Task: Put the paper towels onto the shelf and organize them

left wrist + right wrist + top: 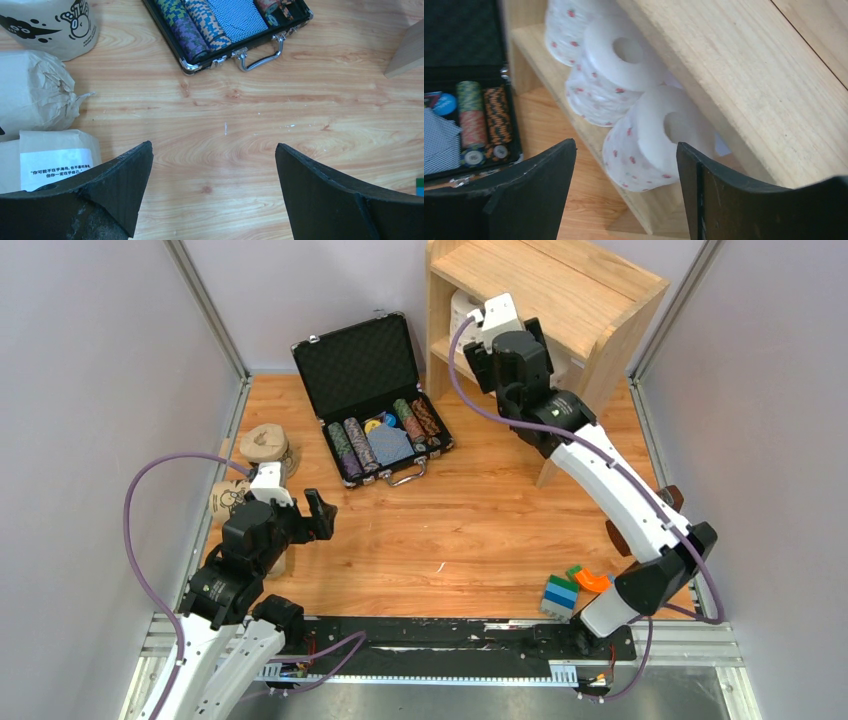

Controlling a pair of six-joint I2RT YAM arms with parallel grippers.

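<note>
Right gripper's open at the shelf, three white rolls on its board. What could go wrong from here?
1. The nearest white roll sits at the inner board's front edge, close to the right gripper; brushing it on the way out may knock it off.
2. The tan rolls crowd beside the open left gripper; grabbing one may shove its neighbours.

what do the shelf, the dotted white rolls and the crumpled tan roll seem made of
Tall light-wood open shelf: unpainted matte wood, possibly pine; grain lines show. White pink-dotted rolls: soft matte tissue paper, hollow centres visible. Crumpled tan roll: thin brown paper wrap, creased and torn at one end.
</note>
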